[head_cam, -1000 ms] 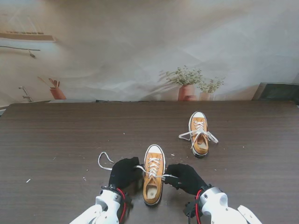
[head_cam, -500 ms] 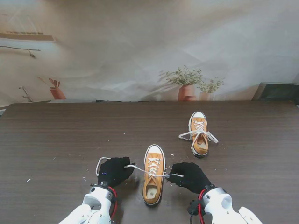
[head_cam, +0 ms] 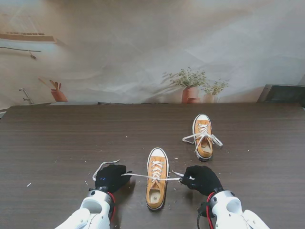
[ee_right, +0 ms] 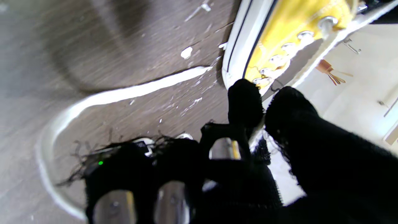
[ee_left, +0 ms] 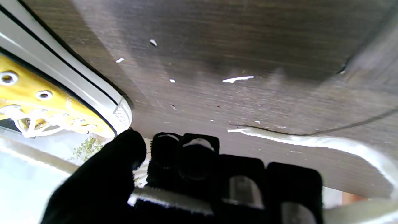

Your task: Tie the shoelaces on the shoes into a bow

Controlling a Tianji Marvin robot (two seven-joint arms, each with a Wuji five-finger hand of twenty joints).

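A yellow sneaker (head_cam: 156,183) with white laces stands close to me, toe pointing away. My left hand (head_cam: 110,177), in a black glove, is shut on the left lace end (head_cam: 136,175), which runs taut from the shoe's eyelets. My right hand (head_cam: 202,179) is shut on the right lace end (head_cam: 174,179), also pulled tight. The hands sit on opposite sides of the shoe. In the left wrist view the sneaker (ee_left: 46,93) is beside the curled fingers (ee_left: 186,161), and a loose lace tail (ee_left: 326,146) trails on the table. In the right wrist view the lace tail (ee_right: 130,91) curves past the shoe (ee_right: 279,34).
A second yellow sneaker (head_cam: 203,137) with white laces tied in a bow lies farther away on the right. Small white specks dot the dark wooden table (head_cam: 71,138). Potted plants (head_cam: 193,86) stand behind the table's far edge.
Both hands have moved outward from the shoe, left hand to the left and right hand to the right. The lace between them has been drawn straight and tight.
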